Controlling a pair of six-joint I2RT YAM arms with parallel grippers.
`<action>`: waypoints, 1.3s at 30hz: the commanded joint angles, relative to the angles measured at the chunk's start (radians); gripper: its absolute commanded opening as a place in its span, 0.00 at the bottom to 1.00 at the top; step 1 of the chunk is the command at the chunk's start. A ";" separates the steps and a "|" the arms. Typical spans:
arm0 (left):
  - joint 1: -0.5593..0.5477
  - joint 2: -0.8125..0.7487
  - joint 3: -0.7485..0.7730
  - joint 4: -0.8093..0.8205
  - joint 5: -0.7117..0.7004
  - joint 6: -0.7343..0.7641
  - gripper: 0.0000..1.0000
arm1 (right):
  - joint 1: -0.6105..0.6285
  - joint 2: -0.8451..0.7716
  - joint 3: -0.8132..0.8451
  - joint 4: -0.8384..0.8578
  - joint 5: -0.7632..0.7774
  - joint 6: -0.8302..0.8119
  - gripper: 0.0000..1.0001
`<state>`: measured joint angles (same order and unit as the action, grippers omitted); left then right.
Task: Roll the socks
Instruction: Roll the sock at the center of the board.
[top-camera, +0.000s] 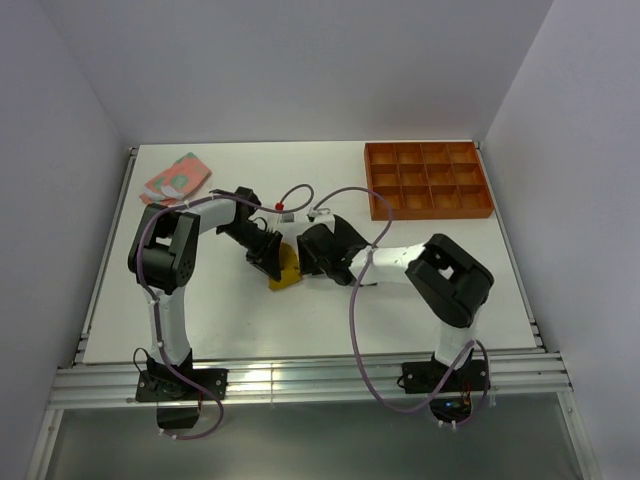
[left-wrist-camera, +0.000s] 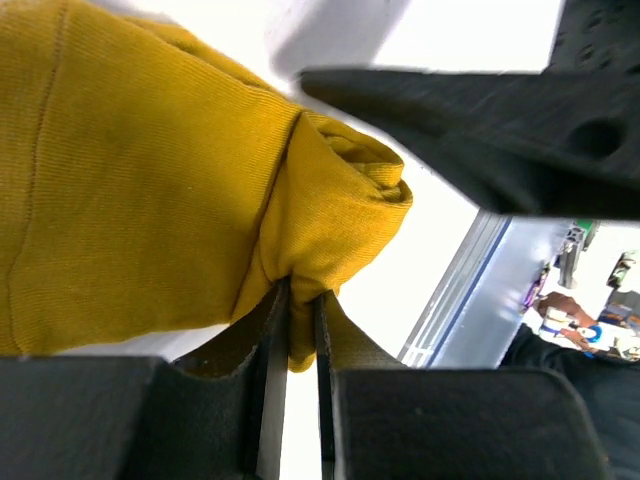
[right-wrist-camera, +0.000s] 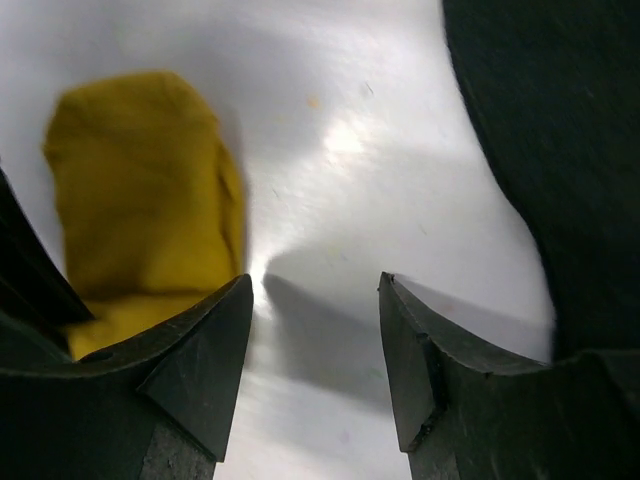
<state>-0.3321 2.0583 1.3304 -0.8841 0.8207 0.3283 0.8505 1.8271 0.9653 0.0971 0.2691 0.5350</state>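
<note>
The mustard-yellow sock (top-camera: 287, 272) lies on the white desk (top-camera: 440, 290), well apart from the orange tray (top-camera: 428, 180). It sits to the tray's left and nearer the desk's front edge. It is folded over on itself into a short, thick bundle. From above, only part of it shows, between the left gripper (top-camera: 268, 258) and the right gripper (top-camera: 312, 258), which meet over it.

The left gripper is on the side of the sock away from the tray. Its jaws are clenched on a fold of the yellow knit. In the left wrist view (left-wrist-camera: 298, 300) the fabric is pinched into a narrow slot between them. The rest of the sock (left-wrist-camera: 150, 180) bulges up and to the left of the pinch, with a tucked, rounded end beside it.

The right gripper (right-wrist-camera: 315, 290) is on the tray's side of the sock. Its jaws are released and spread, with only bare desk between them. The sock (right-wrist-camera: 140, 190) lies to the left of that gap, partly behind one jaw; whether it touches that jaw cannot be told. A large dark shape (right-wrist-camera: 540, 150) fills the upper right of that view. Whether it is the black sock or part of the other arm cannot be told.

The pink sock with green patches (top-camera: 178, 180) lies flat, far to the tray's left and about as far back on the desk, apart from both grippers.
</note>
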 joint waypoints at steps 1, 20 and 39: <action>-0.012 0.074 -0.030 -0.005 -0.247 0.003 0.00 | 0.002 -0.092 -0.092 0.007 0.053 0.017 0.61; -0.004 0.151 -0.022 -0.257 -0.261 0.276 0.00 | 0.193 -0.261 -0.237 0.294 -0.347 -0.412 0.61; -0.004 0.148 -0.042 -0.274 -0.273 0.356 0.00 | 0.331 -0.106 -0.028 0.112 -0.395 -0.553 0.63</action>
<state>-0.3317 2.1712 1.3090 -1.3254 0.7078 0.6102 1.1744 1.7061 0.9058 0.2142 -0.1215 0.0231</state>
